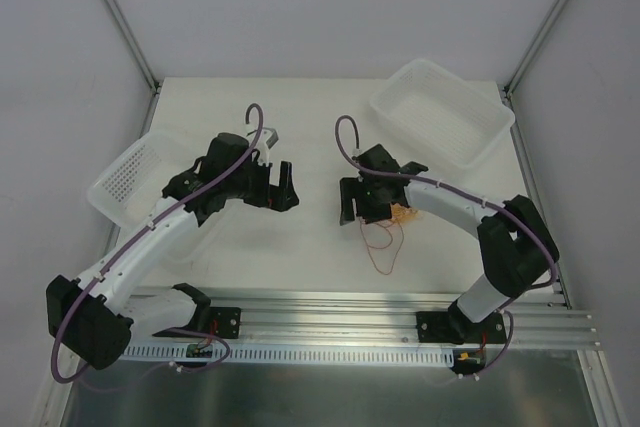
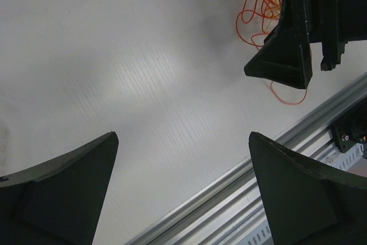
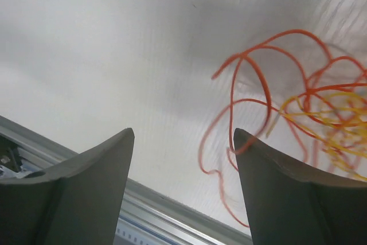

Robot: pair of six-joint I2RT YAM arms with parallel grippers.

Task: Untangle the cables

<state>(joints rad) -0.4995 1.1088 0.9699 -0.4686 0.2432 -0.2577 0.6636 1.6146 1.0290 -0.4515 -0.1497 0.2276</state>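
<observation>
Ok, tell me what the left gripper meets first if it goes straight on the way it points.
Probably bare table: the left gripper points at empty surface, and the cables lie off to the side.

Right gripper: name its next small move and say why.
Probably shift the right gripper sideways toward the cables, then lower. Its jaws stand open over mostly bare table; only one red-orange loop edges inside, and the tangle lies beyond one finger.
</observation>
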